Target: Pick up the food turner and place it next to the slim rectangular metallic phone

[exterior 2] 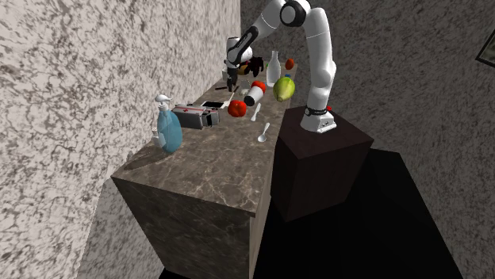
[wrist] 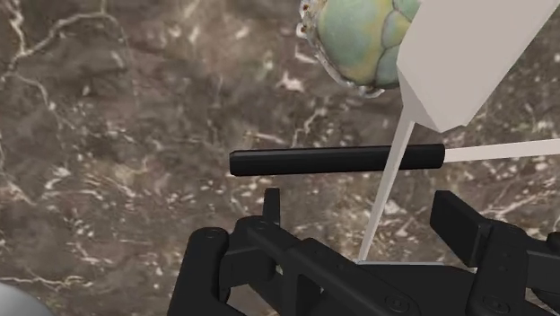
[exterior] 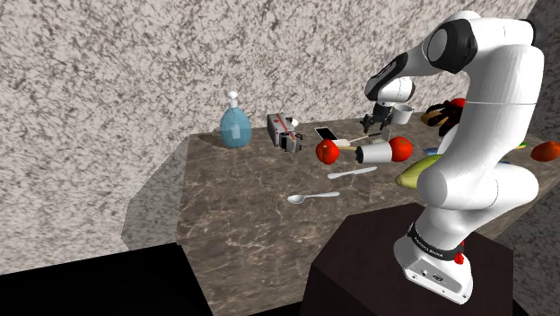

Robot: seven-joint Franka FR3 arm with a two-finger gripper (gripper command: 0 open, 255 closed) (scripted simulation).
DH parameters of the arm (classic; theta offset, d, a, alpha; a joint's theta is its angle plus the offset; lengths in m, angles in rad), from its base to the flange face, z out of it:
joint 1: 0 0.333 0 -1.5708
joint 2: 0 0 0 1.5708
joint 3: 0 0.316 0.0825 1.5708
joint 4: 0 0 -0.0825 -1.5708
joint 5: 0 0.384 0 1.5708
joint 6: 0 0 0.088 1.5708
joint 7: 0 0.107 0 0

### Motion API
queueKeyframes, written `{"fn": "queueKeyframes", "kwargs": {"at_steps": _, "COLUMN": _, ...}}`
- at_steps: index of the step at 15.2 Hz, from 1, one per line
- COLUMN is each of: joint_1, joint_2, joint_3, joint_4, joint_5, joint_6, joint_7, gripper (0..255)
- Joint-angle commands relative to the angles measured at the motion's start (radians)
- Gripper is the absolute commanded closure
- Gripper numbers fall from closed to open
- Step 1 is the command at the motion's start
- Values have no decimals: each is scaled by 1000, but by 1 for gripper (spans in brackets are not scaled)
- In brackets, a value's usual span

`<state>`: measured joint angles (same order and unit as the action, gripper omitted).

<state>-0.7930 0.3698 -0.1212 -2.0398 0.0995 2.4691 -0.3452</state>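
Observation:
The food turner lies on the dark marble counter (exterior: pixel 251 211), just ahead of my gripper (wrist: pixel 363 211). It has a broad white blade (wrist: pixel 467 63). A thin white stem runs from the blade back between my fingers, which stand apart and do not touch it. In the shoulder view the gripper (exterior: pixel 377 121) hangs low over the turner (exterior: pixel 362 140). The slim phone (exterior: pixel 326 134) lies flat a short way toward the shoulder view's left. I also see the phone (exterior 2: pixel 212 104) and the gripper (exterior 2: pixel 232 76) in the second exterior view.
A bumpy green-yellow fruit (wrist: pixel 363 40) sits just past the blade. Two red tomatoes (exterior: pixel 328 151), a white cylinder (exterior: pixel 375 153), a knife (exterior: pixel 352 172) and a spoon (exterior: pixel 310 196) lie nearer the front edge. A blue soap bottle (exterior: pixel 236 126) and a grey device (exterior: pixel 285 131) stand by the wall.

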Motion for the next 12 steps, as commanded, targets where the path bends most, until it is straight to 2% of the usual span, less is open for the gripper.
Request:
{"fn": "queueKeyframes", "kwargs": {"at_steps": 1, "joint_1": 3, "joint_2": -3, "joint_3": 0, "joint_4": -1, "joint_5": -1, "joint_6": -2, "joint_7": 4, "gripper": 0}}
{"fn": "queueKeyframes", "kwargs": {"at_steps": 5, "joint_1": 9, "joint_2": -94, "joint_3": -10, "joint_4": 10, "joint_5": -22, "joint_6": -103, "joint_7": 18, "gripper": 0}}
{"fn": "queueKeyframes", "kwargs": {"at_steps": 12, "joint_1": 9, "joint_2": -94, "joint_3": -10, "joint_4": 10, "joint_5": -22, "joint_6": -103, "joint_7": 18, "gripper": 0}}
